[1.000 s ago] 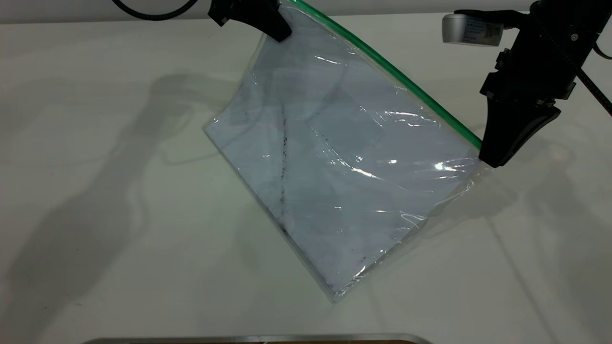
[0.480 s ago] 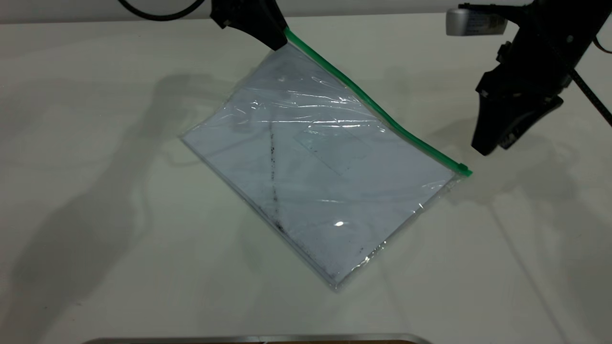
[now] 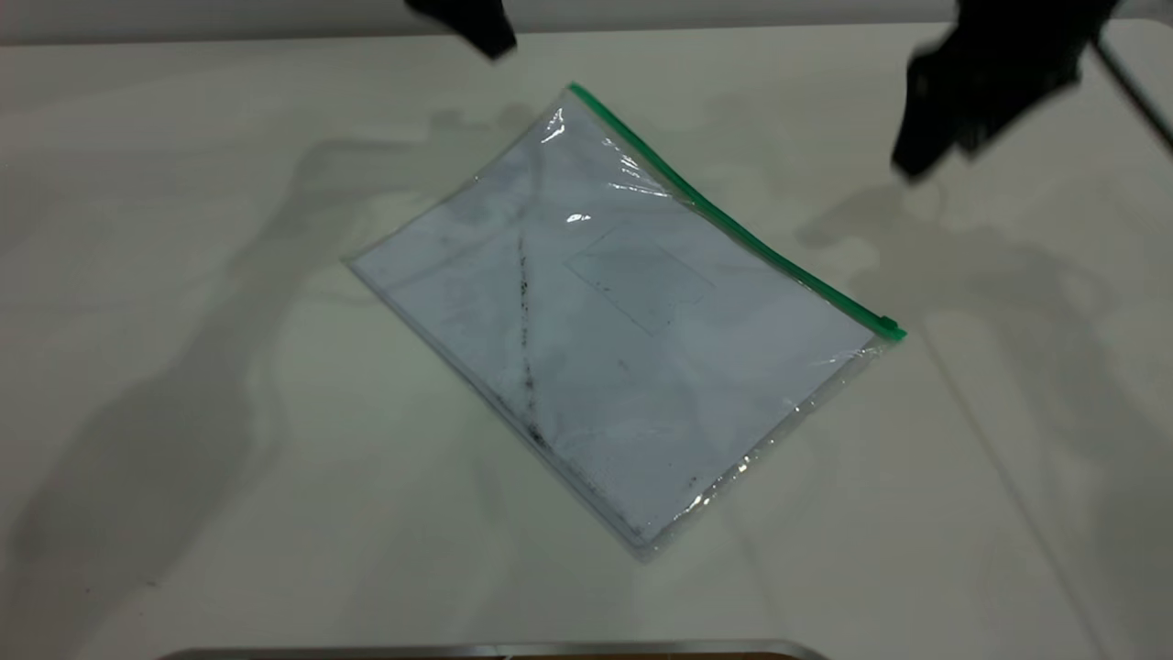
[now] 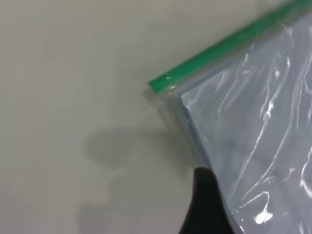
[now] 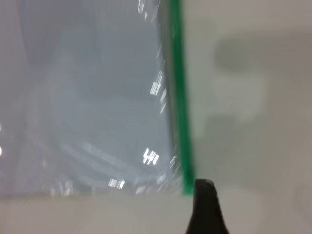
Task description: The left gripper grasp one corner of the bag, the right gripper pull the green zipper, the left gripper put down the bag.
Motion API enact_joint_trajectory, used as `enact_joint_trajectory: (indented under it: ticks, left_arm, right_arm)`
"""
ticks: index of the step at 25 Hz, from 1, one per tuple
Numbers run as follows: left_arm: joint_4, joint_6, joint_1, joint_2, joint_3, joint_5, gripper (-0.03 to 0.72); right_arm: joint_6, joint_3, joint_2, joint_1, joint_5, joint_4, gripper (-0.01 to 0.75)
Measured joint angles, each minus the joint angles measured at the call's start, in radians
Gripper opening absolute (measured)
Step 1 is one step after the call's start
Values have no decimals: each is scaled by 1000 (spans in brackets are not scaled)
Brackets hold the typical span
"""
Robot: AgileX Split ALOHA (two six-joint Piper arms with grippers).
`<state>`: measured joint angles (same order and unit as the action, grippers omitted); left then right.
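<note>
1. the bag lay flat on the bench, mid-frame, touched by neither gripper.
2. the green zipper ran along its upper-right edge, slider at the right end.
3. the left gripper, top centre, and the right gripper, upper right, hung clear; finger state: left cannot tell, right open.
4. judgement: put-down step finished; next move only called for parking both arms.

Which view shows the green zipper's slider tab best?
The exterior view: the slider tab sits at the green zipper's end. The left wrist view shows the opposite zipper end; the right wrist view shows only a blurred strip.

The bag is clear, glossy, crinkled plastic — its green zipper smooth plastic — on a matt table.
</note>
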<state>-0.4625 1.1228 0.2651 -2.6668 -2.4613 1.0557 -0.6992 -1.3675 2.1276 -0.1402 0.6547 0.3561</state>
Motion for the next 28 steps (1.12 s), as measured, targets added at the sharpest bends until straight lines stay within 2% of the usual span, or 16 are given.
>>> enact_joint_trajectory:
  ticks: [3, 6, 12, 21, 24, 28]
  left_arm:
    - [45, -142, 0, 51, -36, 28, 619]
    - [108, -259, 0, 112, -73, 105, 617]
    - [270, -407, 0, 254, -110, 112, 594]
    - [615, -867, 0, 470, -110, 112, 588]
    - [704, -975, 0, 563, -66, 112, 588]
    - [716, -1033, 0, 732, 84, 112, 588]
  right_arm:
    - [0, -26, -94, 0, 3, -2, 584]
    - [0, -32, -214, 0, 9, -3, 584]
    - [57, -32, -511, 0, 47, -3, 584]
    - [185, -32, -857, 0, 293, -6, 584]
    - [219, -30, -958, 0, 345, -8, 584]
    - [236, 23, -1108, 0, 376, -8, 584]
